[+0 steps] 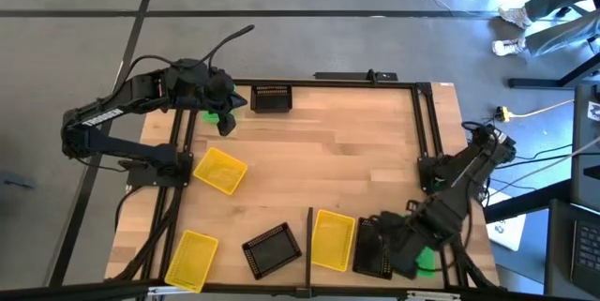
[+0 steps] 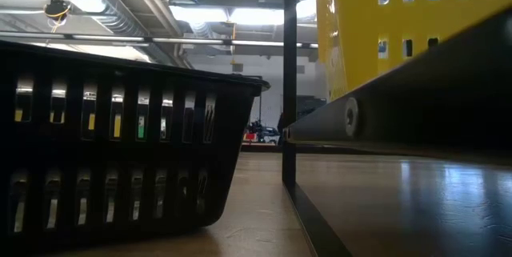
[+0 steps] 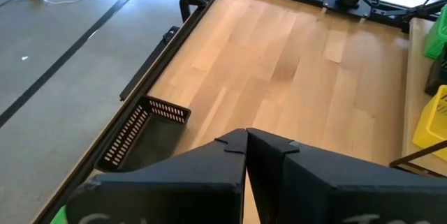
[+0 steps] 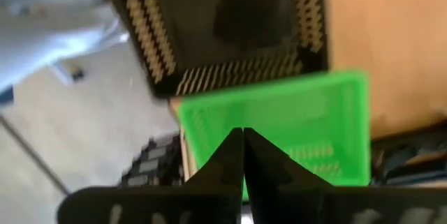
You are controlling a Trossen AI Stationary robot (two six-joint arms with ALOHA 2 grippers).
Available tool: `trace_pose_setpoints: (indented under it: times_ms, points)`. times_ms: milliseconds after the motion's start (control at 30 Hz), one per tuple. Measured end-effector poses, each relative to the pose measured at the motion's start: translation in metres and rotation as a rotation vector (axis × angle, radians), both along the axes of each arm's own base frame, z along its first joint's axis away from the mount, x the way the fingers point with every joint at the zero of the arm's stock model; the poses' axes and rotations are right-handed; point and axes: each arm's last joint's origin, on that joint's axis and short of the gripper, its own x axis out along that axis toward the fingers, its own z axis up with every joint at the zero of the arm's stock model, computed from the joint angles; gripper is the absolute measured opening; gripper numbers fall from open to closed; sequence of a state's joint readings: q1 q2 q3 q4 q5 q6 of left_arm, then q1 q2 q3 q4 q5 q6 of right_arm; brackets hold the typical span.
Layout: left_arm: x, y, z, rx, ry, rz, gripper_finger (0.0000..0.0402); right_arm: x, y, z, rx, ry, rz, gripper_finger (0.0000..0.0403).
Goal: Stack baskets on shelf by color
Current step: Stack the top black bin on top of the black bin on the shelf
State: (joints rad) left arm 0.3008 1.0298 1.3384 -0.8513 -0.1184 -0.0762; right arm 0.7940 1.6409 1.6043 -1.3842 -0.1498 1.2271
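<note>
A green basket [image 4: 279, 123], bright lattice plastic, lies at the table's near right corner beside a black basket [image 4: 223, 21], likely awaiting sorting by colour. The right gripper [image 4: 242, 140] moves well above it, jaws pressed together, gripping nothing. The left gripper [image 3: 246, 140], jaws likewise together, hangs near another black basket [image 3: 143, 133] at the far left.

Left dark six-joint arm reached along the counter's far-left edge, its pincer [image 1: 225, 113] at the far-left corner, fingers [image 3: 230, 147] pressed together. Right dark six-joint arm folded low at the near-right corner; its pincer [image 4: 242, 140] likewise closed.
</note>
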Motion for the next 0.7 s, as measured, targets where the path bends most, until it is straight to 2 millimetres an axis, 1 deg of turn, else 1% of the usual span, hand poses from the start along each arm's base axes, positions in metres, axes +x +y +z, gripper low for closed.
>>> trace_pose_setpoints:
  times_ms: [267, 467, 567, 700]
  points:
    - [0.0, 0.001, 0.0, -0.003, -0.003, 0.036, 0.0, 0.026, -0.037, 0.0, -0.136, -0.06, -0.115, 0.0004]
    - [-0.001, 0.001, 0.0, -0.02, -0.009, 0.065, 0.0, 0.041, -0.065, -0.001, -0.211, -0.07, -0.141, 0.0003]
    - [-0.002, 0.003, 0.0, -0.009, -0.013, 0.142, 0.0, 0.047, -0.081, 0.0, -0.253, -0.075, -0.166, 0.0001]
    - [-0.001, 0.01, -0.001, -0.012, -0.035, 0.326, 0.0, 0.051, -0.105, 0.007, -0.326, -0.114, -0.223, 0.0002]
